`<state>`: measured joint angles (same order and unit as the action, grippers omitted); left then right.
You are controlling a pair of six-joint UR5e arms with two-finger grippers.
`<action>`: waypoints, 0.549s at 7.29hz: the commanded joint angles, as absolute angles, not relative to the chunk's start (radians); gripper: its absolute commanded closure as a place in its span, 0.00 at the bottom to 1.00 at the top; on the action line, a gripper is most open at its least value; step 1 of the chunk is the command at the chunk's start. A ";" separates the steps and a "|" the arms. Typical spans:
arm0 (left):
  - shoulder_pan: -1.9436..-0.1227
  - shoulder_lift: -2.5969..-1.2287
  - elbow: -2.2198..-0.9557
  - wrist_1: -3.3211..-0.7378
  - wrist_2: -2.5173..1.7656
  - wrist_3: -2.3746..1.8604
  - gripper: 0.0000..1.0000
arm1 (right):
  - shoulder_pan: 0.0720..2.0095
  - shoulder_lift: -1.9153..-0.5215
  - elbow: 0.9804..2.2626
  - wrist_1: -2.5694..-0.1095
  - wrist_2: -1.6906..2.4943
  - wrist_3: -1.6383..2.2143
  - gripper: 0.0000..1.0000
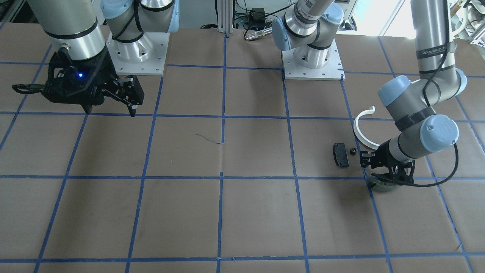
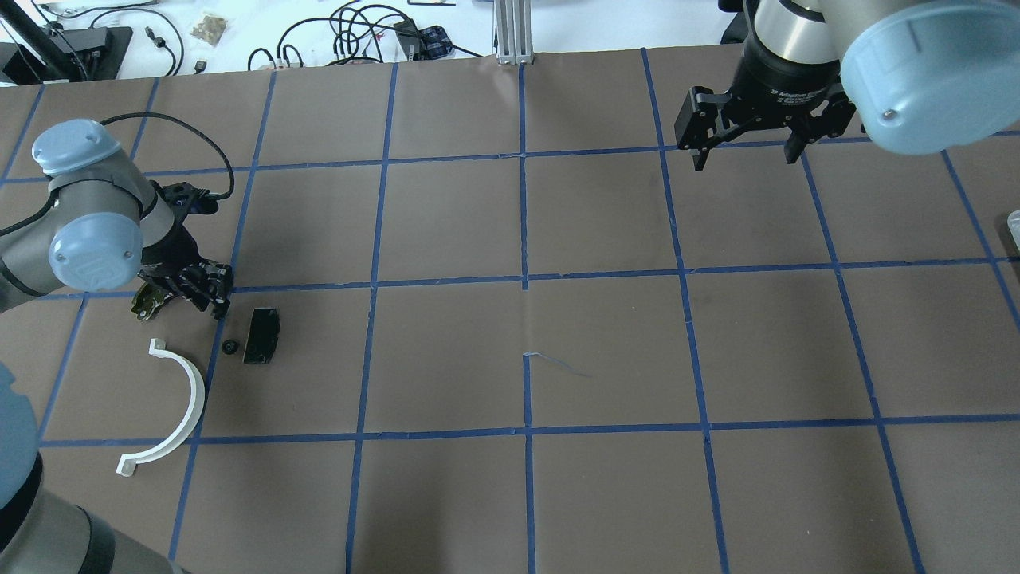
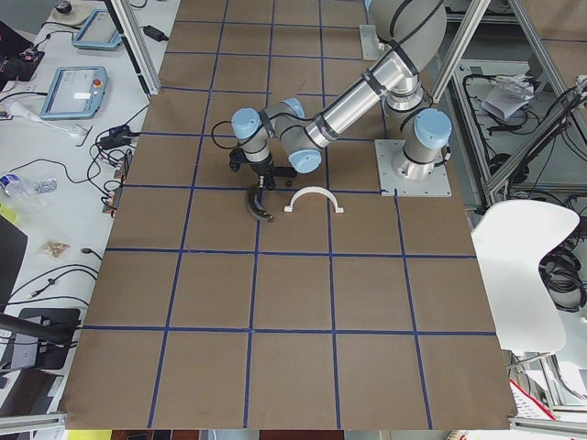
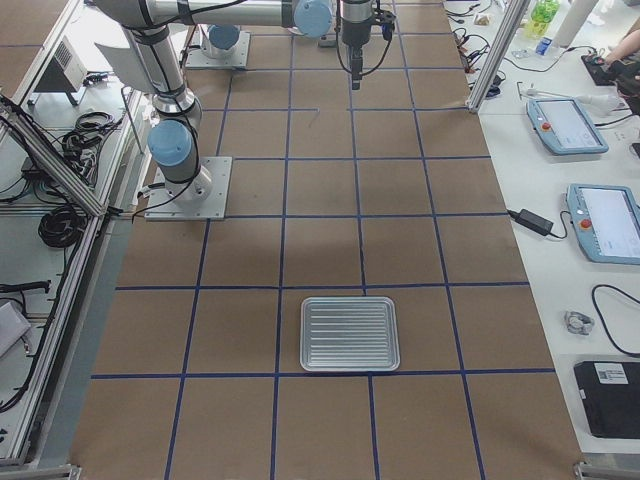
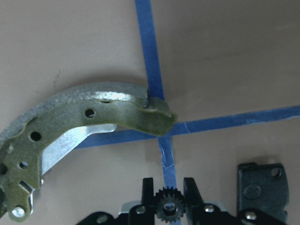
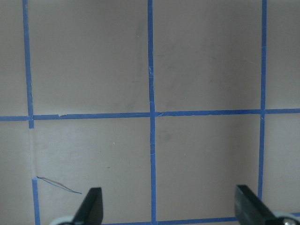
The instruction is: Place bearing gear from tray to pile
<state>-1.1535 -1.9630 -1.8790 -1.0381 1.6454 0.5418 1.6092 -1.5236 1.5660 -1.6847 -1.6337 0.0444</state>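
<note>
The small black bearing gear (image 2: 230, 346) lies on the paper beside the flat black pad (image 2: 261, 335), with the white half-ring arc (image 2: 171, 406) and the olive-green shoe piece (image 2: 145, 303) around it. In the front view the gear (image 1: 352, 151) sits apart from my left gripper (image 1: 363, 161). In the left wrist view the gear (image 5: 165, 207) shows between the fingertips with a small gap on each side. My left gripper (image 5: 168, 185) is slightly open just over it. My right gripper (image 2: 745, 151) is open and empty, high above the far side.
The ridged metal tray (image 4: 350, 333) lies at the table's right end, far from the pile. Blue tape lines grid the brown paper. The white arc (image 1: 362, 131) lies beside the left gripper.
</note>
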 commanded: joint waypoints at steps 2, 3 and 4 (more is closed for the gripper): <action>-1.173 -1.938 -1.872 -1.042 1.646 0.532 0.00 | 1.611 -1.526 1.566 -1.683 -1.635 0.044 0.00; -1.210 -1.912 -1.858 -1.045 1.644 0.510 0.00 | 1.611 -1.528 1.566 -1.684 -1.635 0.044 0.00; -1.294 -1.881 -1.815 -1.080 1.647 0.435 0.00 | 1.611 -1.528 1.566 -1.684 -1.635 0.044 0.00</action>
<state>-1.2163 -1.9159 -1.8527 -1.0519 1.6454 0.4994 1.6105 -1.5271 1.5662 -1.6839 -1.6350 0.0445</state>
